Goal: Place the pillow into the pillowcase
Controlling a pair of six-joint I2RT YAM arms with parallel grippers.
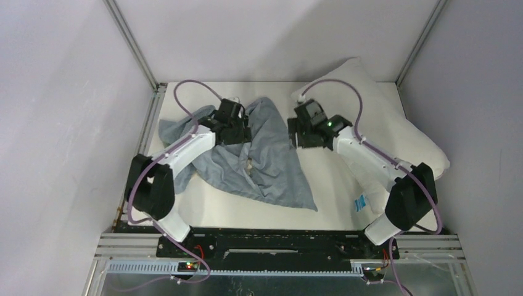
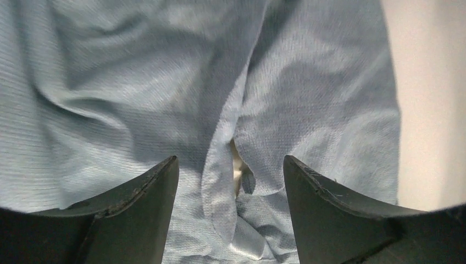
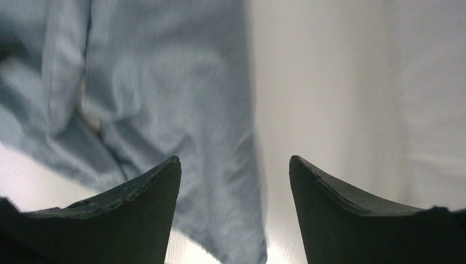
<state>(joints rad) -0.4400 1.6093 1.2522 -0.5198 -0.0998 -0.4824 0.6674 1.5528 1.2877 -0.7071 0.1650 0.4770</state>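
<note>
- My left gripper (image 2: pixel 231 160) has its jaws spread wide with nothing between them. It hangs over the pillowcase (image 2: pixel 110 110); I cannot tell whether the fingertips touch the cloth.
- Between those fingers the woven blue-grey fabric folds into a narrow slit (image 2: pixel 237 165), with a paler inner side showing through it.
- My right gripper (image 3: pixel 234 160) is also parted and holding nothing. It sits over the pillowcase's right-hand edge (image 3: pixel 242 137), where cloth gives way to the white table (image 1: pixel 333 185).
- The pillowcase lies limp, wrinkled and flat on the left half of the table. From the top view its long axis slants from the far left down to a pointed corner (image 1: pixel 311 208) near the middle.
- Nothing plump fills it; it looks collapsed.
- The pillow (image 1: pixel 395 123) is off-white and puffy. It lies outside the case along the right wall, partly under my right arm.
- Its long axis runs from the far centre toward the near right, with a blue-printed tag (image 1: pixel 361 202) at the near end.
</note>
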